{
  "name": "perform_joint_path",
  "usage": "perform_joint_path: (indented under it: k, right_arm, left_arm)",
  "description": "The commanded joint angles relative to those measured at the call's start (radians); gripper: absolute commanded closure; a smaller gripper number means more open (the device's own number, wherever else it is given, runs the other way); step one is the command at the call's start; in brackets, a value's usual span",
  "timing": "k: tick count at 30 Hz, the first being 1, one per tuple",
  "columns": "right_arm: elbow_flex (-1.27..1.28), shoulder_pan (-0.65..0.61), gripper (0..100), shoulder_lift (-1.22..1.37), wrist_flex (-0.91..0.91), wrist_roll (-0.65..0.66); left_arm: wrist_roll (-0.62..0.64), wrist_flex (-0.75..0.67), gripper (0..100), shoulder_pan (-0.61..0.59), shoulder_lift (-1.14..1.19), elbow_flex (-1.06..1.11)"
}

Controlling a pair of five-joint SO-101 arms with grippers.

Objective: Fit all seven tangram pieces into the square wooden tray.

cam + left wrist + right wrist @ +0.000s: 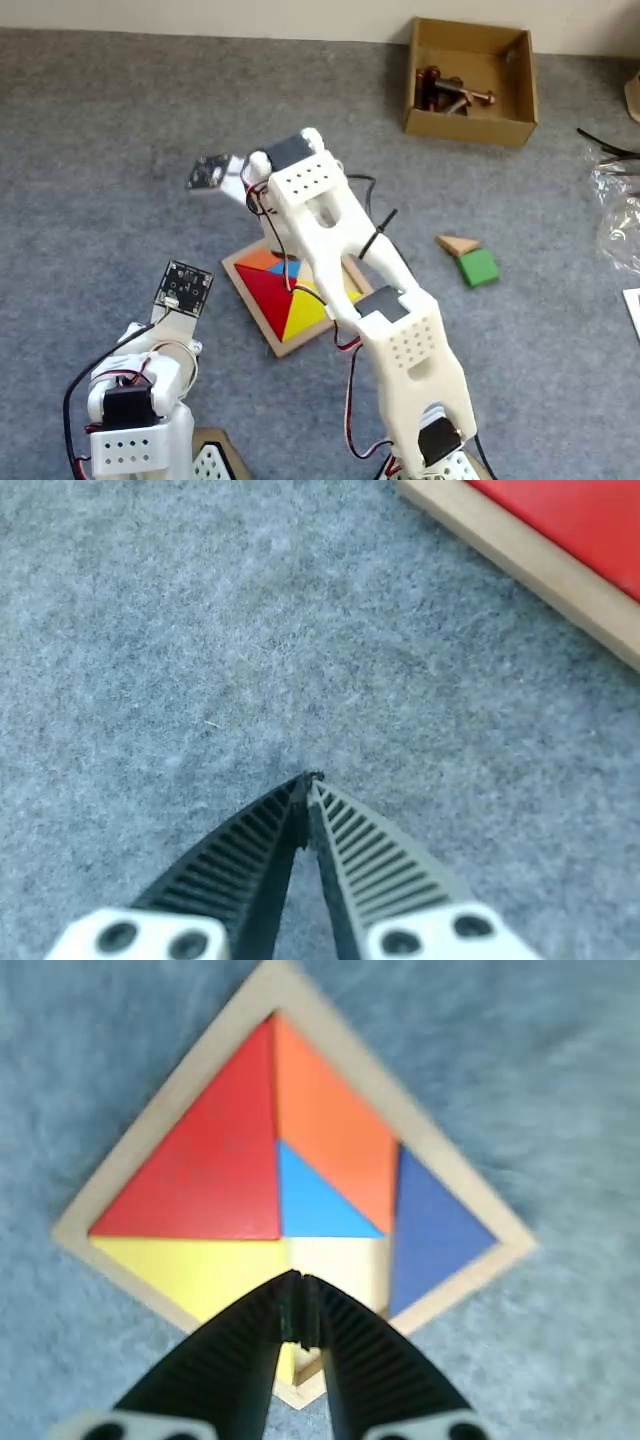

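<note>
The square wooden tray [168, 1110] lies on the grey carpet and holds a red triangle [210, 1170], an orange piece [335, 1120], a small light-blue triangle [315, 1200], a dark-blue piece [430, 1225] and a yellow triangle [190, 1275]. A patch of bare wood [345, 1265] shows beside the yellow one. My right gripper [300, 1310] hangs shut and empty above the tray's middle. My left gripper [308, 780] is shut and empty over bare carpet, a short way from the tray's rim [520, 555]. A green square [478, 267] and a tan triangle [458, 244] lie together on the carpet right of the tray [256, 308].
A cardboard box [470, 80] with small metal parts stands at the back right. Clear plastic wrap [620, 220] lies at the right edge. The right arm [330, 230] stretches over the tray, hiding part of it. Open carpet spreads to the left and back.
</note>
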Motion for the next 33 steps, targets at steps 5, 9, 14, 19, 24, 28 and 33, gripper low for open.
perform_joint_path:
  k: [5,9,14,19,24,28,33]
  right_arm:
    - [-0.107,-0.01,99.4,-0.214,0.068,-0.077]
    - [-0.084,0.038,99.4,-0.343,0.068,-0.08]
    - [0.079,0.153,99.4,-0.493,0.068,-0.117]
    - [0.283,0.309,99.1,-0.618,0.065,-0.097]
    - [0.366,0.469,99.1,-0.688,0.064,-0.058]
    - [0.369,0.573,99.1,-0.711,0.064,-0.058]
    - [0.409,0.69,99.0,-0.711,0.01,-0.057]
  left_arm:
    - [0.011,0.008,99,-0.004,-0.008,0.021]
    - [0.011,0.008,99,-0.004,-0.008,0.021]
    - [0.011,0.008,99,-0.004,-0.008,0.021]
    - [0.011,0.008,99,-0.004,-0.008,0.021]
    - [0.011,0.008,99,-0.004,-0.008,0.021]
    - [0.011,0.008,99,-0.004,-0.008,0.021]
    - [0.011,0.008,99,-0.004,-0.008,0.021]
